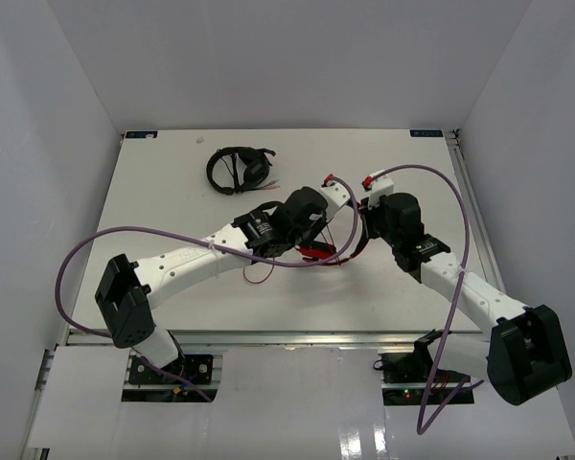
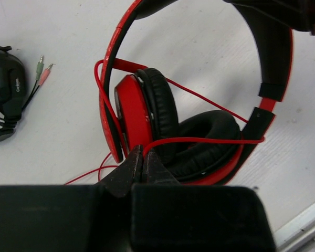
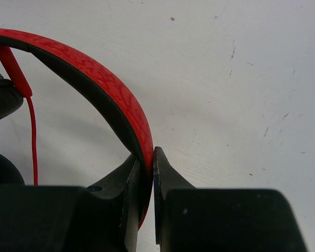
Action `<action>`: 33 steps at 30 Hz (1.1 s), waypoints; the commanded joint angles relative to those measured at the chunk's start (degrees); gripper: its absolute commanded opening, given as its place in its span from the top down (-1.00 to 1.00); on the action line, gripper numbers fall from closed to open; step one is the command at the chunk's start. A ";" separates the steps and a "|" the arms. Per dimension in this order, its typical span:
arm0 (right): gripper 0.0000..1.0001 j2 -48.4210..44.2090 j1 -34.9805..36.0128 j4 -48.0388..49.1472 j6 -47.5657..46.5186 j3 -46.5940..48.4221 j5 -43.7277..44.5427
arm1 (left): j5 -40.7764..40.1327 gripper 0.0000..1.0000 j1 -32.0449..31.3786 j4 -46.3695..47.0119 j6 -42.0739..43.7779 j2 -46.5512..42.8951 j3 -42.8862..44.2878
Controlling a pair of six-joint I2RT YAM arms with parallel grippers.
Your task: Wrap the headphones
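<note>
The red headphones (image 2: pixel 134 113) are held up above the white table between my two arms; in the top view only a part of them (image 1: pixel 316 251) shows under the wrists. My left gripper (image 2: pixel 143 151) is shut on the thin red cable (image 2: pixel 199 139), pinched at the fingertips just in front of the black-padded ear cups (image 2: pixel 210 131). The cable runs taut across the cups to the headband's right side, and another strand crosses above it. My right gripper (image 3: pixel 148 157) is shut on the red headband (image 3: pixel 110 89), with the band clamped between its jaws.
A pair of black headphones (image 1: pixel 238 170) lies at the back of the table, and also shows at the left of the left wrist view (image 2: pixel 5 89) with green and pink plugs (image 2: pixel 42 71). Loose red cable (image 1: pixel 259 273) trails on the table in front of the left wrist.
</note>
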 commanded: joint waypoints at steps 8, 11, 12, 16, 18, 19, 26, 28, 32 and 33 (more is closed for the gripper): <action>0.85 -1.42 0.23 -1.38 1.95 3.45 -4.28 | -10.78 0.84 0.21 7.45 6.60 -6.12 -4.34; 0.85 -1.53 0.20 -1.67 2.10 3.60 -4.70 | -11.86 0.83 0.21 8.64 7.40 -6.62 -5.34; 0.85 -1.59 0.15 -1.72 2.20 3.70 -4.96 | -12.33 0.82 0.21 8.95 7.66 -6.67 -5.65; 0.85 -1.84 0.16 -2.08 2.66 3.72 -5.79 | -13.05 0.75 0.21 10.66 7.78 -6.85 -7.22; 0.85 -1.94 0.16 -2.27 3.02 3.73 -5.96 | -13.56 0.65 0.21 11.83 7.52 -7.45 -8.09; 0.85 -1.94 0.20 -2.32 3.07 3.77 -5.96 | -13.65 0.63 0.21 12.18 7.52 -7.67 -8.44; 0.85 -1.75 0.22 -2.35 3.27 3.72 -5.97 | -13.53 0.58 0.21 14.27 7.80 -9.96 -10.73; 0.85 -1.69 0.23 -2.43 3.27 3.72 -5.97 | -13.62 0.56 0.21 14.39 7.96 -10.50 -11.21; 0.85 -1.86 0.20 -2.43 3.27 3.57 -5.97 | -13.91 0.49 0.21 15.51 8.16 -11.56 -13.09; 0.85 -1.90 0.19 -2.48 3.32 3.54 -5.97 | -14.07 0.48 0.21 15.86 8.32 -11.78 -13.39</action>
